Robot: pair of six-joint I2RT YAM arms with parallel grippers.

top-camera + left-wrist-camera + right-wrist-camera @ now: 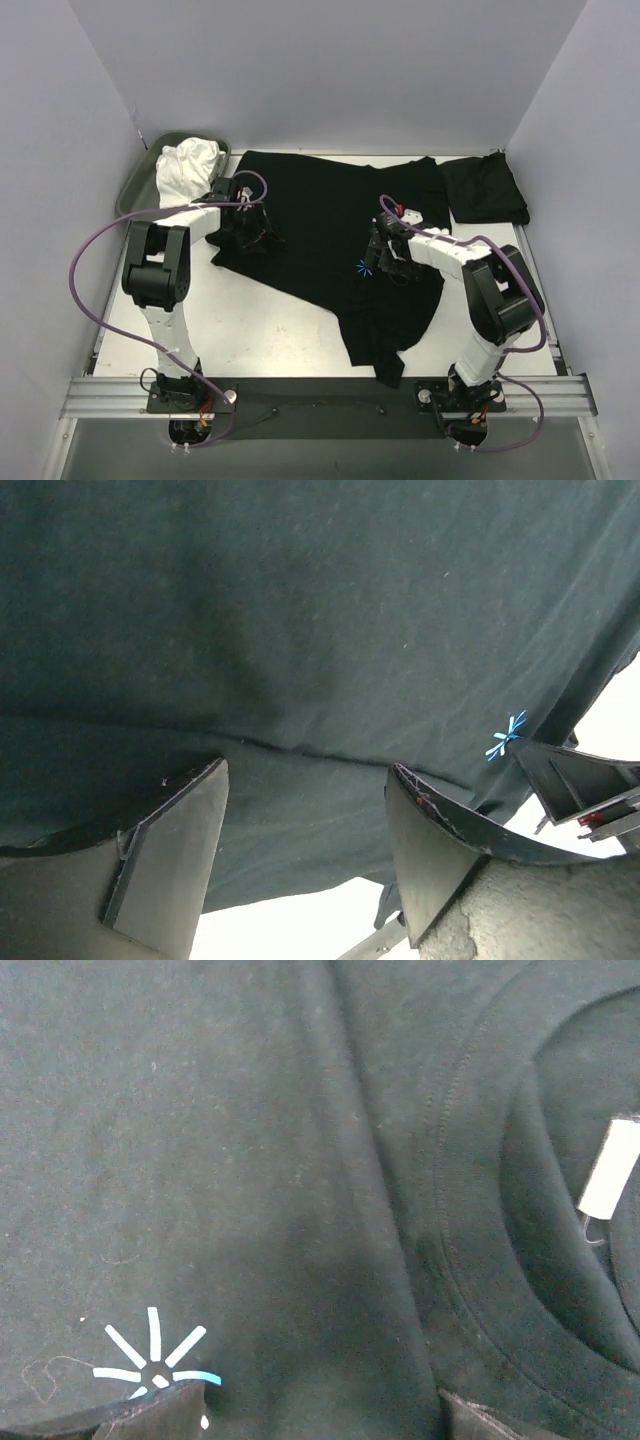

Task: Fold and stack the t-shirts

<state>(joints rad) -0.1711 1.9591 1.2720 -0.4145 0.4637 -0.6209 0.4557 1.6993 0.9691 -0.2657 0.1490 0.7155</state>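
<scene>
Item 1. Left claw: jaws apart, nothing clamped between them. Its fingers stand over black cloth, with a low fold running from one tip to the other.

Item 2. Right claw: jaws wide apart, holding nothing, tips low over the same cloth.

Item 3. Spread t-shirt: black, lying opened out and rumpled on the table. It lies beneath both claws and spans the gap between them. One end trails back past the right claw towards that arm's base.

Item 4. Blue mark: a small starburst printed on the spread t-shirt, just beside the right claw's left finger.

Item 5. Collar: a stitched curve ahead of the right claw and to its right. A white label sits inside it.

Item 6. Folded t-shirt: black, a flat packet beyond the right claw and to its right, apart from it and just beside the spread t-shirt's edge.

Item 7. Tray: grey-green, beyond the left claw and to its left.

Item 8. White cloth: bunched in the tray, near the left claw.
</scene>
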